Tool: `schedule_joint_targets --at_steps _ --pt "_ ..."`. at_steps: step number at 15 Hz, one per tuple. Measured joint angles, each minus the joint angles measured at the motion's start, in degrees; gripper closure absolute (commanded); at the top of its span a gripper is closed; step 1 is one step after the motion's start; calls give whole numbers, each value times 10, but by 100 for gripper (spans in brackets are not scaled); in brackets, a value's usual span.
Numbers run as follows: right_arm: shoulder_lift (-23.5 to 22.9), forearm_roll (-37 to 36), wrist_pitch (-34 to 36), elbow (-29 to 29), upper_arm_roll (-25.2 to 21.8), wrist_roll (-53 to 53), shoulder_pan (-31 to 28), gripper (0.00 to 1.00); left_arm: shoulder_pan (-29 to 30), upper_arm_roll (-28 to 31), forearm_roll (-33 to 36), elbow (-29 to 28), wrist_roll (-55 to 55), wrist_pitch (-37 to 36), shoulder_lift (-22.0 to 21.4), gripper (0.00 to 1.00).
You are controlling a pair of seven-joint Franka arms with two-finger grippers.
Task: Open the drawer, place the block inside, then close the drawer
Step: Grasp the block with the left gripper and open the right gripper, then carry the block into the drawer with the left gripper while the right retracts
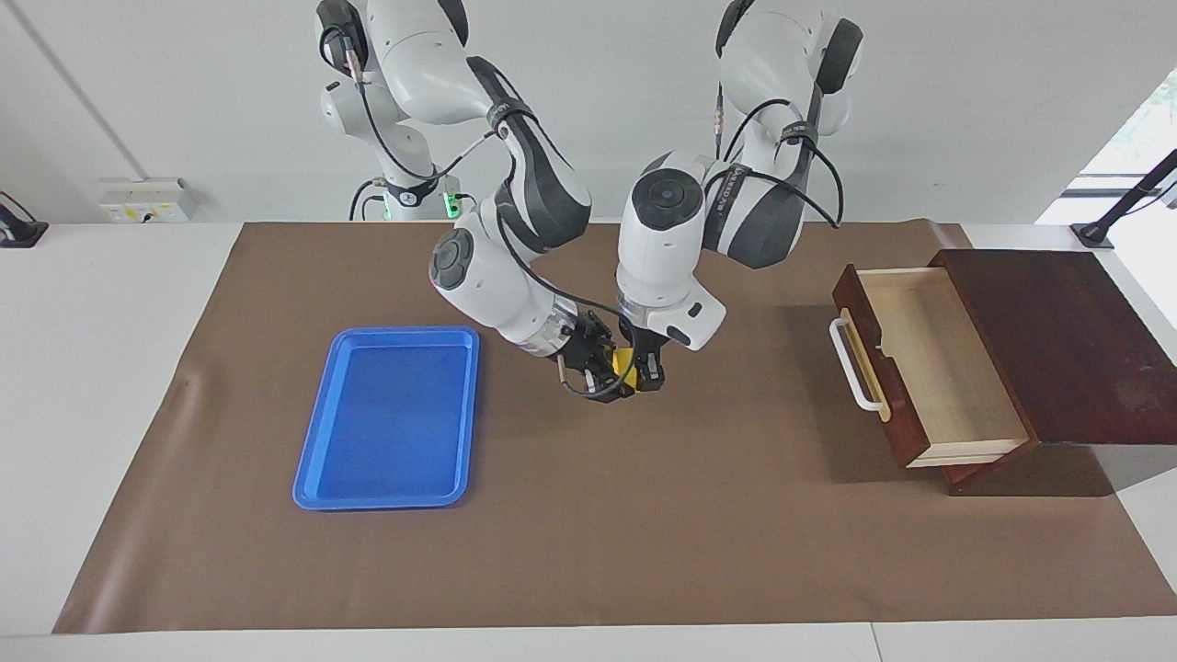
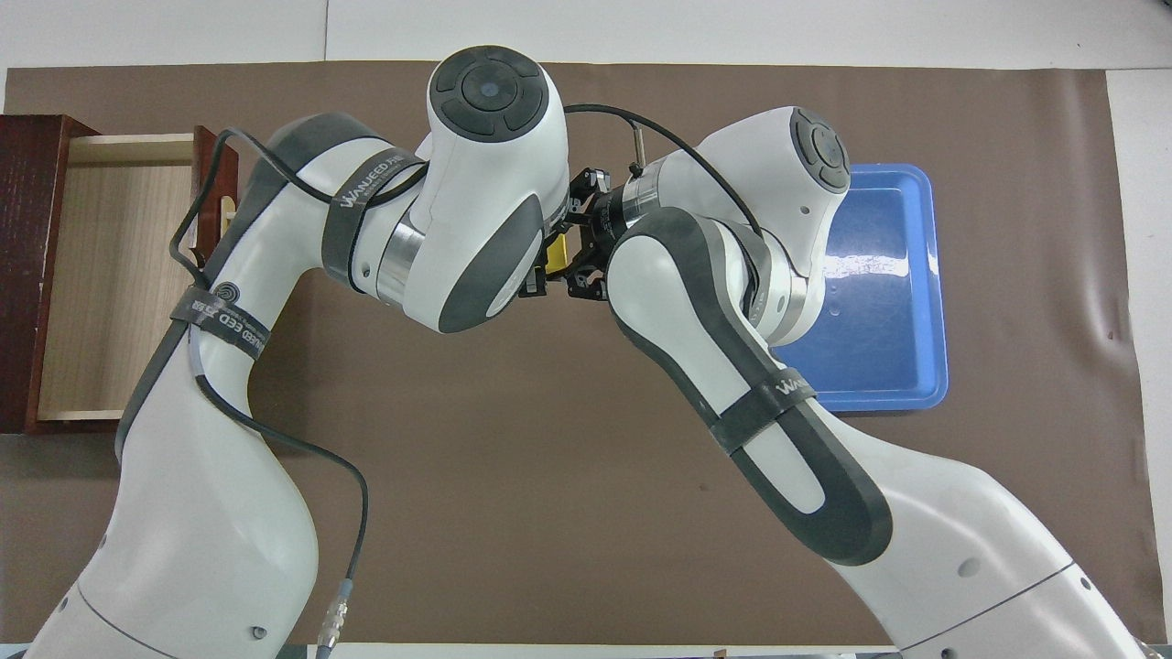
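small bright yellow block (image 1: 626,365), hard-edged cube, up in the air over the bare middle of the brown mat (image 1: 588,533), pinched between both grippers. right gripper (image 1: 609,380) closed on it, coming in slantwise; left gripper (image 1: 646,372) closed on it too, pointing down. in the overhead view only a sliver of the block (image 2: 555,250) shows between the two white wrists.

drawer (image 1: 929,363) pulled open at the left arm's end of the table: dark reddish wood front, white bar handle (image 1: 851,364), pale grained interior, set in a dark wooden box (image 1: 1057,340).

flat glossy blue plastic tray (image 1: 391,416), rounded corners, toward the right arm's end. mat smooth, slightly rippled at its edge.
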State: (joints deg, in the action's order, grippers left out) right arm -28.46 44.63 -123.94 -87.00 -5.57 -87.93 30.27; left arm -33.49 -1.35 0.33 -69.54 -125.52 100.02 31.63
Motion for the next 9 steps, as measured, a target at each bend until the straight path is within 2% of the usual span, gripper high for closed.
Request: schedule_joint_targets --at_steps 1,6,9 --pt "0 0 -1 0 0 1 0 3 0 0 0 0 -1 0 0 100" --pt "2 -1 1 -1 -3 2 -14 0 6 7 0 2 -3 0 -11 100" --pt "22 -5 30 -18 -5 43 -57 0 30 9 0 2 0 -8 -36 100"
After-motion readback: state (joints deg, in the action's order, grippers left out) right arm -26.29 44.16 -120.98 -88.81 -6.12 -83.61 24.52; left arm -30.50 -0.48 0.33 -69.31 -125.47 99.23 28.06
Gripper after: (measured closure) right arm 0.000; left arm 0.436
